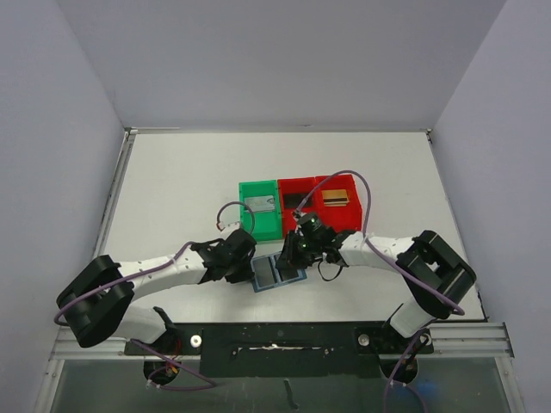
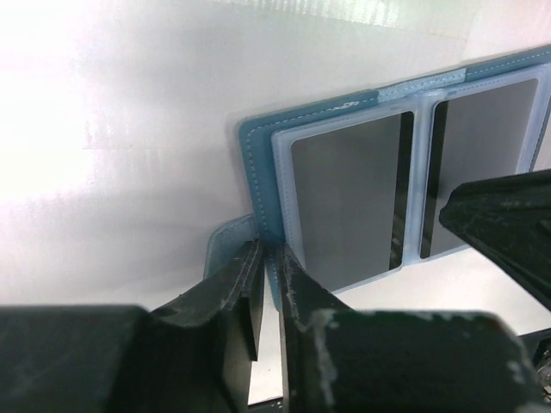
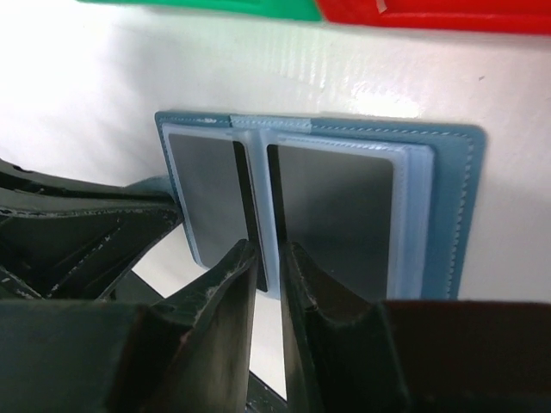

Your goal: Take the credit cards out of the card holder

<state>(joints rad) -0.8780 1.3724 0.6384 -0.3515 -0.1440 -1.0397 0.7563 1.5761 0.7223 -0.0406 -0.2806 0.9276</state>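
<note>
The left gripper (image 2: 269,255), jaws narrow, pinches the cover edge of the open blue bifold card holder (image 3: 448,198), probably to anchor it. The right gripper (image 3: 269,254), also narrow, sits at the clear sleeve's middle seam between two dark credit cards (image 3: 336,215). I cannot tell whether it grips anything. The top view places the holder at mid-frame, just below the green plastic bin (image 1: 260,209) and red plastic bins (image 1: 323,202).

The card holder (image 1: 277,273) lies spread flat on the table (image 1: 172,189); the left gripper (image 2: 269,284) straddles its left edge; the right gripper (image 3: 269,267) hangs over its middle fold; behind it, side by side, stand the left bin (image 1: 267,229), middle bin (image 1: 297,183) and right bin (image 1: 338,181).
</note>
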